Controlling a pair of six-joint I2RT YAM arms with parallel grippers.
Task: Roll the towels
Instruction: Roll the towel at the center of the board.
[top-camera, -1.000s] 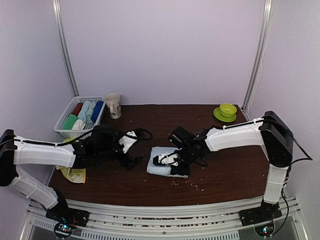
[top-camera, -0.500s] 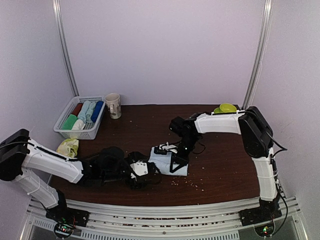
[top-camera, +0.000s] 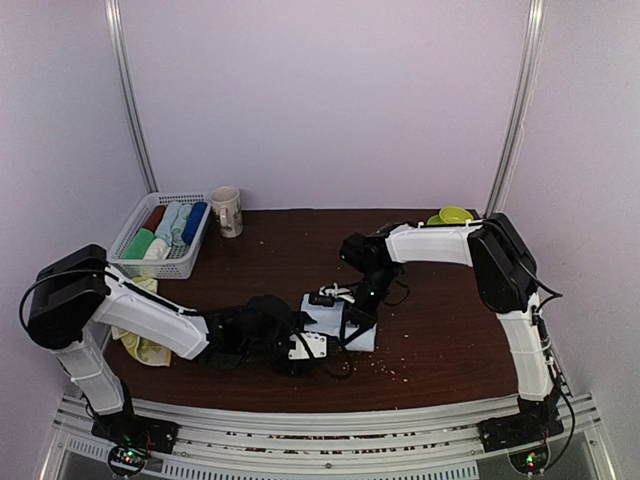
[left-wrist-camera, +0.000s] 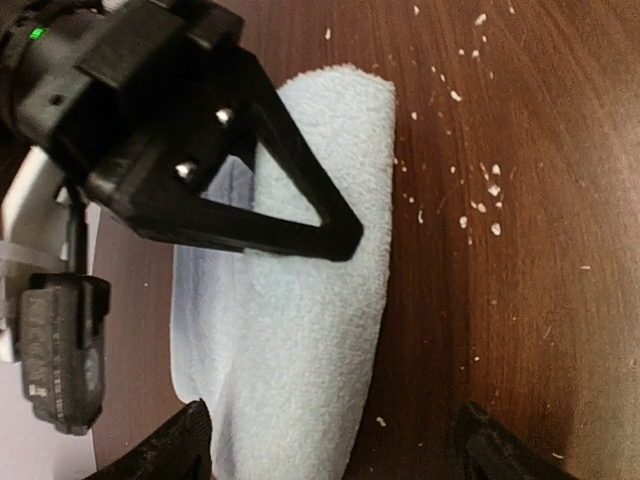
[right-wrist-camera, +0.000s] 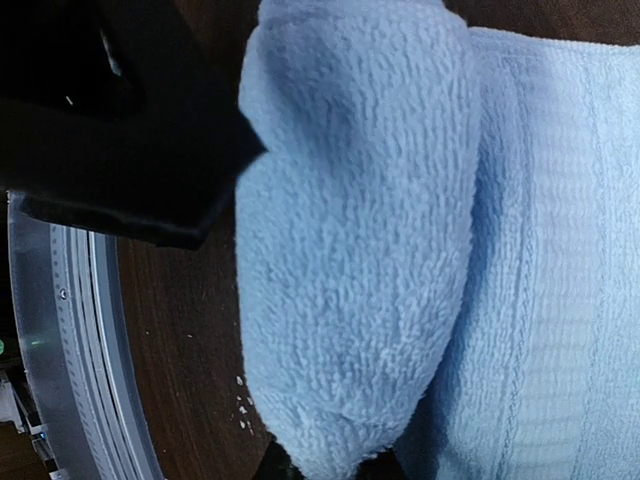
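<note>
Rolling was under way on the pale blue towel (left-wrist-camera: 300, 340), which lay mid-surface (top-camera: 450, 330) with one edge turned into a fat fold. My right jaws seemed, as far as the cramped wrist view showed, pinched together on that fold, while my left jaws stood wide apart astride the towel's end. Next, I judged, the left had to close there so the right could let go of the fold. The yellow-green towel (top-camera: 150, 350) lay crumpled at the left, and the white basket (top-camera: 165, 268) held several rolled cloths (top-camera: 165, 225).
</note>
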